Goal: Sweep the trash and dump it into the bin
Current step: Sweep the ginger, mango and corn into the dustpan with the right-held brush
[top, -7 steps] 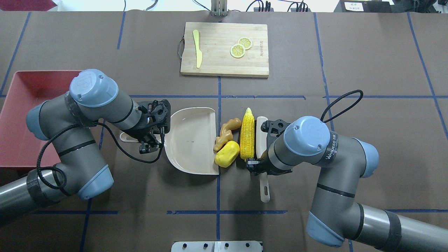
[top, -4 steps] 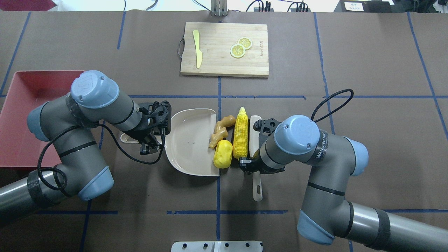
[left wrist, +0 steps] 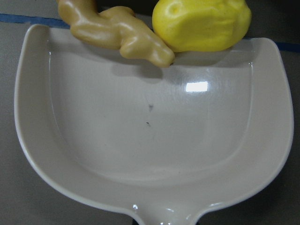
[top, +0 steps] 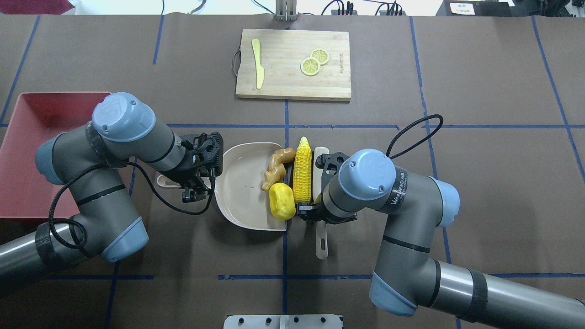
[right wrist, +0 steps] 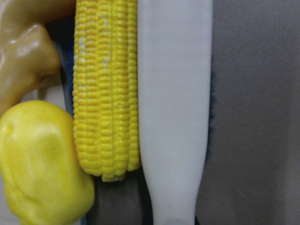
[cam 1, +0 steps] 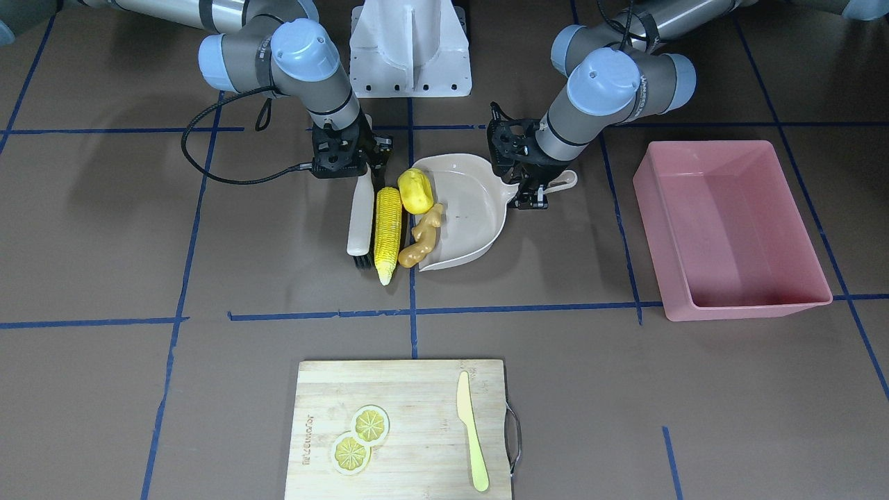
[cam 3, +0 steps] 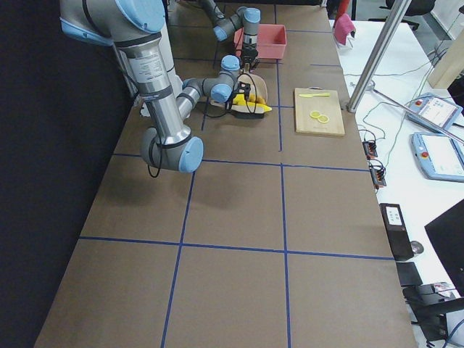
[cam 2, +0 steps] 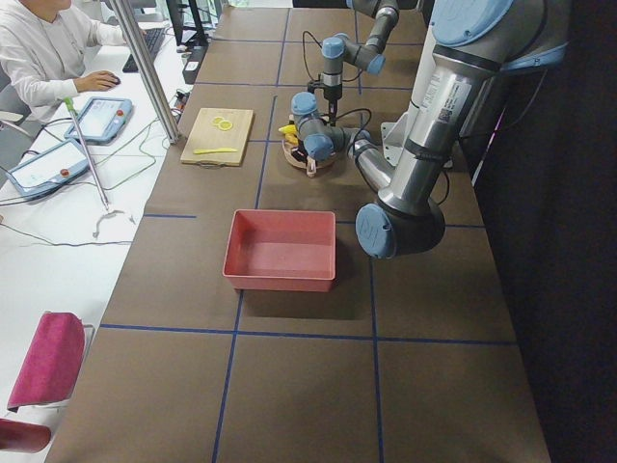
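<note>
At the far left of my overhead view, the pink bin (top: 25, 151) sits well apart from the action. None of the trash is in it; it waits there for the dump.

Next along, the left gripper (top: 194, 185) is clamped on the handle of the beige dustpan (top: 242, 196). I take it this pins the pan flat to the table (top: 502, 192) so it does not skid when things are shoved against it. The pan's open lip is turned toward the trash.

The ginger root (top: 275, 167) and the yellow lump (top: 281, 206) sit right at that lip, partly over it and touching each other. The corn cob (top: 302, 171) lies just outside, parallel to the lip and pressed against both.

Flush along the cob's far side lies the white brush (top: 321, 240), laid lengthwise so it bears on the whole cob. The right gripper (cam 1: 364, 170) is closed around the brush.

I judge the sweep about halfway in. The cob could roll or jam across the lip.
</note>
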`<state>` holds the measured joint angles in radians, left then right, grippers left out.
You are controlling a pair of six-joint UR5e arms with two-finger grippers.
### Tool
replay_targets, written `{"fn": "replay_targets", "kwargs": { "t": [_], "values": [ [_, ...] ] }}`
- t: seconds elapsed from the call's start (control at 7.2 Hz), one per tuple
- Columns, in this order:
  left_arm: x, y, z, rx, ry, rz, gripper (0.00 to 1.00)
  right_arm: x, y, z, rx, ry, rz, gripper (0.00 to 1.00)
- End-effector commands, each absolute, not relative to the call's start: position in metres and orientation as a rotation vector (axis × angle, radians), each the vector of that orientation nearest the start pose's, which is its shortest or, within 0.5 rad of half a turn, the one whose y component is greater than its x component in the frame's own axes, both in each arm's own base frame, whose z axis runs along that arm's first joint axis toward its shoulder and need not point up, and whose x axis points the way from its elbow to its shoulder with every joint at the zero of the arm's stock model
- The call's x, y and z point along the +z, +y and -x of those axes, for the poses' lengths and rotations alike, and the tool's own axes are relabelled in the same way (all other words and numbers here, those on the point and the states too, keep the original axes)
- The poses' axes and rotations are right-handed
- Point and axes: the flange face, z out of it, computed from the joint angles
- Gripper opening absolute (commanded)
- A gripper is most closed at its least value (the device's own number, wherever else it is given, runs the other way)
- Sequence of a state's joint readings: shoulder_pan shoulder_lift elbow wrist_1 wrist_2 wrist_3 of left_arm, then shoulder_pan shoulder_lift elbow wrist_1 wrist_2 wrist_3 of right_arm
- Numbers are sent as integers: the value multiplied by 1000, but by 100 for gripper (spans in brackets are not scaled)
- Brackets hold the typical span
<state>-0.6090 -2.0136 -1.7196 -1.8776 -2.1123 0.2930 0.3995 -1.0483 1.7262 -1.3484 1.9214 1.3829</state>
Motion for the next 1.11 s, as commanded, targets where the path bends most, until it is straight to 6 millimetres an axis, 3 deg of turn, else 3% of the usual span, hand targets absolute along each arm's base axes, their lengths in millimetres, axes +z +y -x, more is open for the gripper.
{"fn": "replay_targets", "kwargs": {
  "t": [0.0, 0.97],
  "values": [
    [303, -431, -475, 1380, 834, -723, 0, 248, -341, 571, 28, -962, 36, 0],
    [303, -432, -475, 1379, 837, -723, 0, 214, -348, 611, 1, -964, -29, 0]
  ]
}}
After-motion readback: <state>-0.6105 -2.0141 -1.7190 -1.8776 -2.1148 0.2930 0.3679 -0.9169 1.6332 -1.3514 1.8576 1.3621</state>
